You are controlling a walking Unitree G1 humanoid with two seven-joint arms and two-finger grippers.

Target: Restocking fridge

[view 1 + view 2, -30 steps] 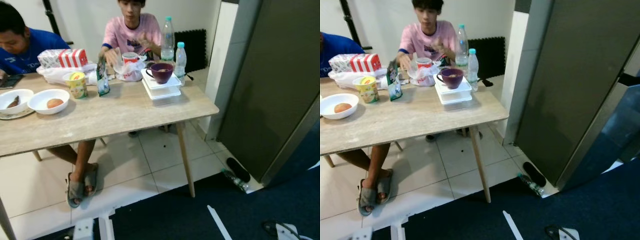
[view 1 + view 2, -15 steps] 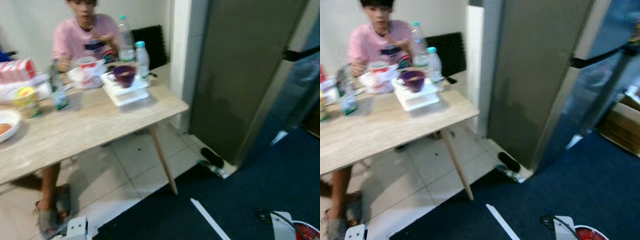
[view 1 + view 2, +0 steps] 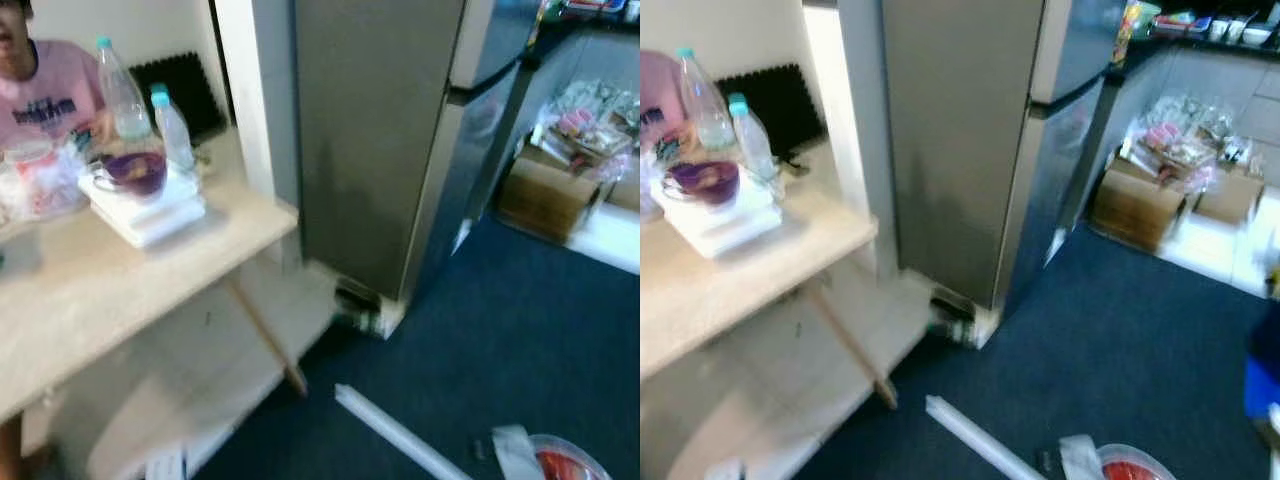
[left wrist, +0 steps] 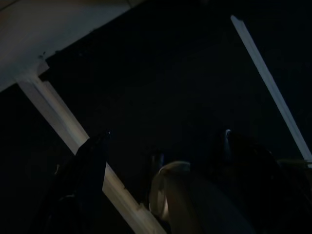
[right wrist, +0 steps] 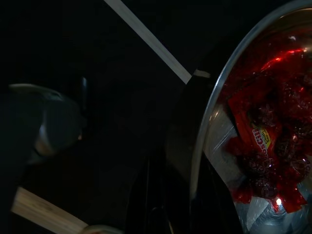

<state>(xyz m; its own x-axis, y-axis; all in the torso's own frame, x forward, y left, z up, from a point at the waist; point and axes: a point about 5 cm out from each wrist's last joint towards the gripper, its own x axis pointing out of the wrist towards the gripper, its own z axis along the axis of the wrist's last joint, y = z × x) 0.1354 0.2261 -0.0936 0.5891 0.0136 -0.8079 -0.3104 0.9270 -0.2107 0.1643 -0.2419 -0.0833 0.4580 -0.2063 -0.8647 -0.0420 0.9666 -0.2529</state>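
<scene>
Now the right gripper clamps the steel bowl of red packets near the tall grey fridge; a bump could spill it.

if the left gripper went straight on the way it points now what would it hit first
Probably the dark blue carpet. The left gripper points down at it, with a white strip lying off to one side of that line. The view is very dark, so depth is unclear.
</scene>
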